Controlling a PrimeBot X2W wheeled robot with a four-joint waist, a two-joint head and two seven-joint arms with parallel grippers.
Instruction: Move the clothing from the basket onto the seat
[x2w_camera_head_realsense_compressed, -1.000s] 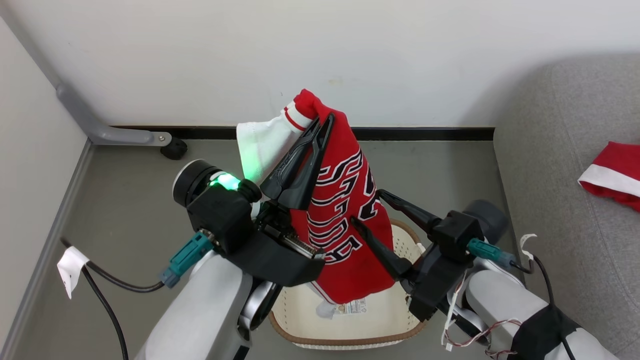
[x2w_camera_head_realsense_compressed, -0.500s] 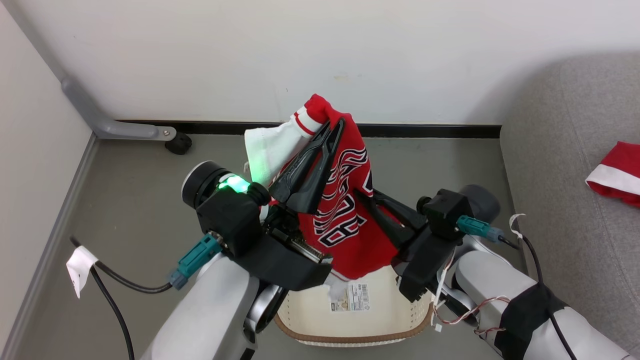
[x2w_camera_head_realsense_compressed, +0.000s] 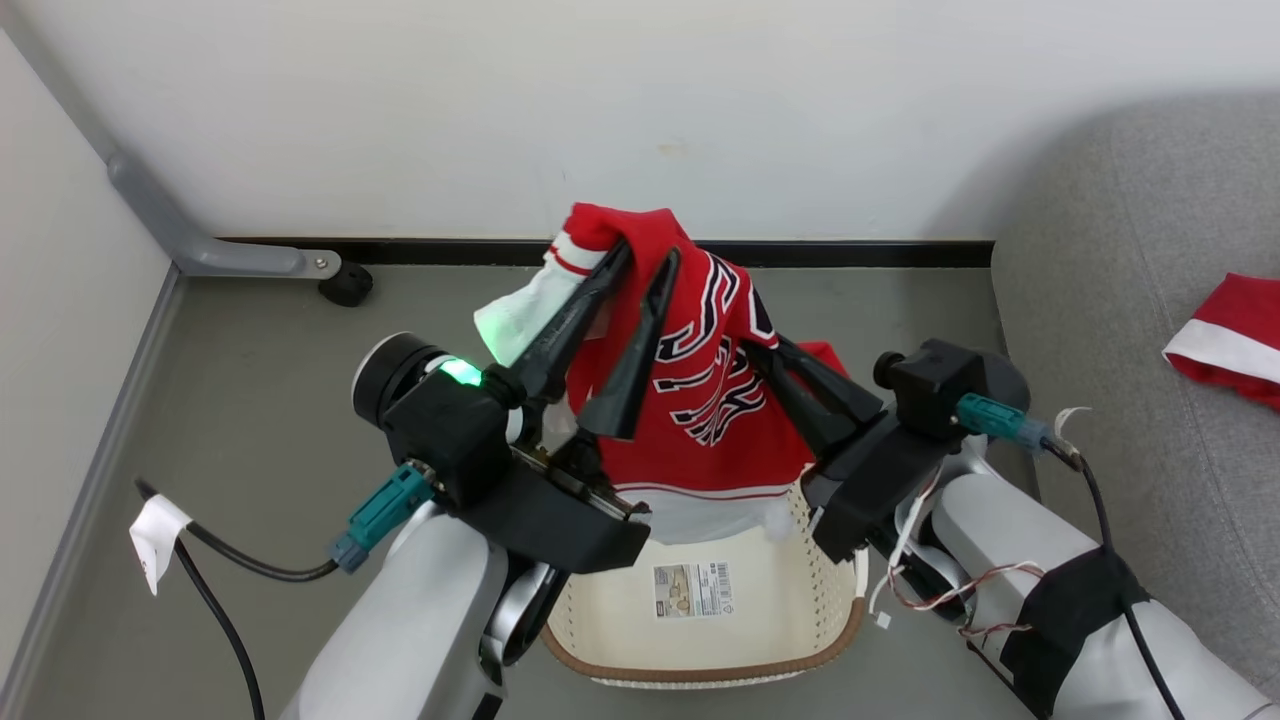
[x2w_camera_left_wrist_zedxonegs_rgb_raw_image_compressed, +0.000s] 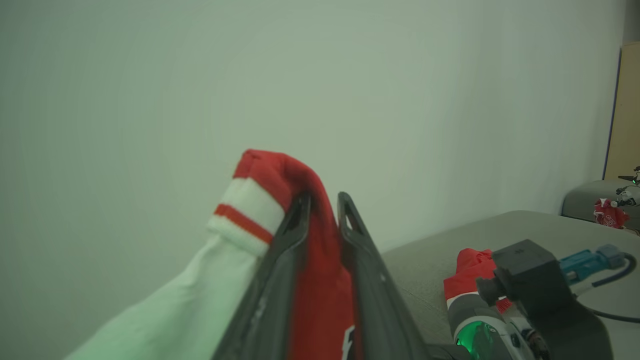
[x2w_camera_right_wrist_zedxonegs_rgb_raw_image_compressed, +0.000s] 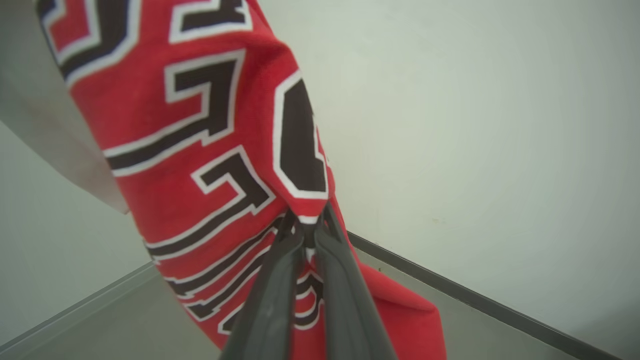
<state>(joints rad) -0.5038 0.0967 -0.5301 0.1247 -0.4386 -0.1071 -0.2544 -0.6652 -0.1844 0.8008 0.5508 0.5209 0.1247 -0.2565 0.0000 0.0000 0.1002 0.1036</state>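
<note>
Basket (x2w_camera_head_realsense_compressed: 700, 672): set on the grey floor (x2w_camera_head_realsense_compressed: 250, 400) between the two forearms, near the bottom of the head view. Its cream inner bottom is exposed, with a label sticker (x2w_camera_head_realsense_compressed: 690, 590) stuck on it. The white lower hem of the jersey (x2w_camera_head_realsense_compressed: 700, 400) hangs over the far part of the basket; whether it touches the rim cannot be told.

Jersey: held up above the basket, against the white wall. Red cloth with black-and-white lettering is spread between the two grippers, and a white sleeve part (x2w_camera_head_realsense_compressed: 520, 310) droops on the left side.

Left gripper (x2w_camera_head_realsense_compressed: 648, 252): raised highest, fingers pointing up. The fingers are parted, and in the left wrist view red cloth (x2w_camera_left_wrist_zedxonegs_rgb_raw_image_compressed: 320, 280) lies in the gap of this gripper (x2w_camera_left_wrist_zedxonegs_rgb_raw_image_compressed: 322, 200). The striped collar end is draped over the fingertips.

Right gripper (x2w_camera_head_realsense_compressed: 760, 348): lower and to the right, fingers angled up and to the left into the cloth. In the right wrist view this gripper (x2w_camera_right_wrist_zedxonegs_rgb_raw_image_compressed: 307, 225) is closed, with a fold of the jersey (x2w_camera_right_wrist_zedxonegs_rgb_raw_image_compressed: 200, 150) pinched at the fingertips, just under a black letter.

Seat (x2w_camera_head_realsense_compressed: 1100, 300): grey cushion at the right edge of the head view, well apart from the basket. A second red garment (x2w_camera_head_realsense_compressed: 1225, 340) with a broad white stripe lies on it.
</note>
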